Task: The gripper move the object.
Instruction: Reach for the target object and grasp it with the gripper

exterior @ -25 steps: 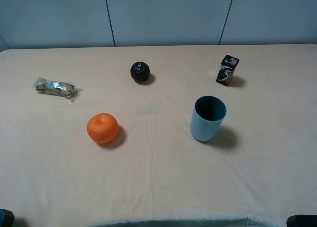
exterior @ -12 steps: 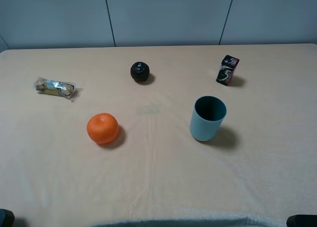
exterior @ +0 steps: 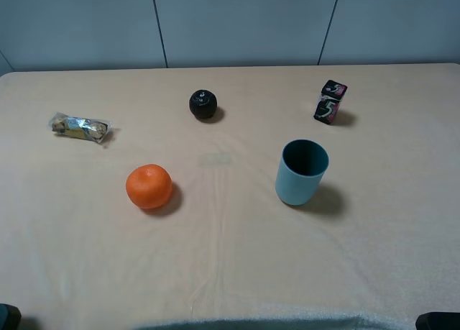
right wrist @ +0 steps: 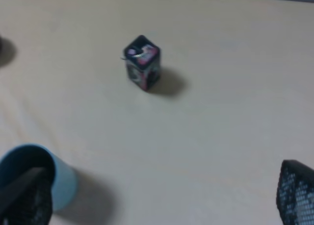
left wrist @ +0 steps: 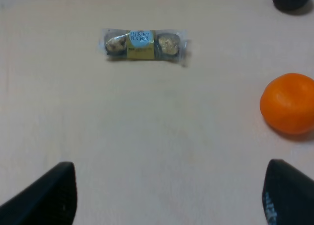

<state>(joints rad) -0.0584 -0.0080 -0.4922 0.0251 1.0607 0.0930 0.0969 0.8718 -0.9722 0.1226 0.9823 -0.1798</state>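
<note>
Glossy black ball (exterior: pixel 203 104), pale fleck on top, possibly a stem, well ahead of left gripper (left wrist: pixel 169 198); it and right gripper (right wrist: pixel 162 200) gape empty.

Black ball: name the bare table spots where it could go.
Widest bare stretch: the near half of the table, in front of the orange and blue cup. Also free: the middle between black ball, orange and cup. Nothing is crowded; patterned box and chocolate packet sit apart near the sides.

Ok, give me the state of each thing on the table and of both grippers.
Black ball: at rest, not gripped.
Orange: whole, unpeeled.
Blue cup: upright, mouth up.
Ferrero Rocher pack: unopened, lying flat.
Patterned black box: standing on end.
Left gripper: open, empty.
Right gripper: open, empty.
</note>
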